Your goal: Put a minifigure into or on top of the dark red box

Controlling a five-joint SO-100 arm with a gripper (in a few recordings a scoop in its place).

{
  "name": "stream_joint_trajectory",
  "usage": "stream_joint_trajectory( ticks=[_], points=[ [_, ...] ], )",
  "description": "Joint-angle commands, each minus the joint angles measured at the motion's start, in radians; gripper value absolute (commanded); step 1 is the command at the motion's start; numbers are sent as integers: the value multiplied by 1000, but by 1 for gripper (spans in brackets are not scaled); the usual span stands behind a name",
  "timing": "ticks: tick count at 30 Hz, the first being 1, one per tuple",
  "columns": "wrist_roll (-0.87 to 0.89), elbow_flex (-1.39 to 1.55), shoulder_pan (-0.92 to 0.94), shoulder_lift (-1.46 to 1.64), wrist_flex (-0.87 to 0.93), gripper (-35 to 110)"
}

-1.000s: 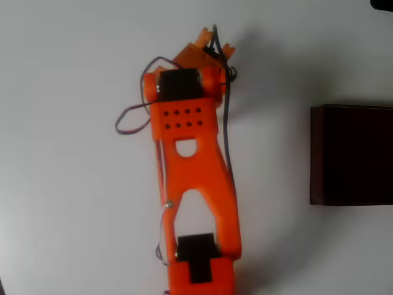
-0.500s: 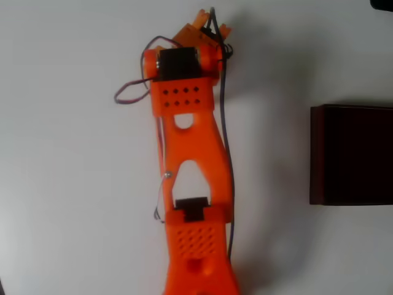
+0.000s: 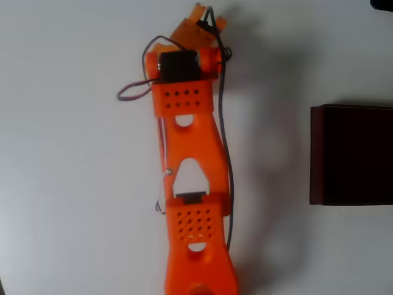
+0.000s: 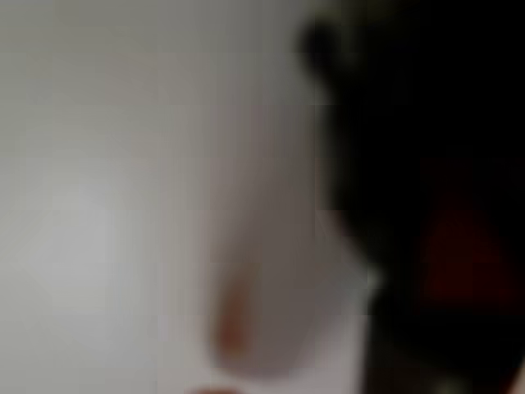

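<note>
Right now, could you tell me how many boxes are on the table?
1. The dark red box sits at the right edge of the overhead view, apart from the orange arm, and is cut off by the frame. Anything under the arm would be hidden.

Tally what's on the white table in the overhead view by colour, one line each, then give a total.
Orange: 1, the robot arm, its gripper at the top.
Dark red: 1, the dark red box at the right edge.
Total: 2.
The wrist view is too blurred to add anything.
</note>
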Motion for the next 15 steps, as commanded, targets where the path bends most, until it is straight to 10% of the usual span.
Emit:
stream_joint_trajectory(
  ticks=[1,15],
  points=[
    [-17,-72,12,-8,14,24],
    [-98,-135,60,-57,14,18]
  ],
)
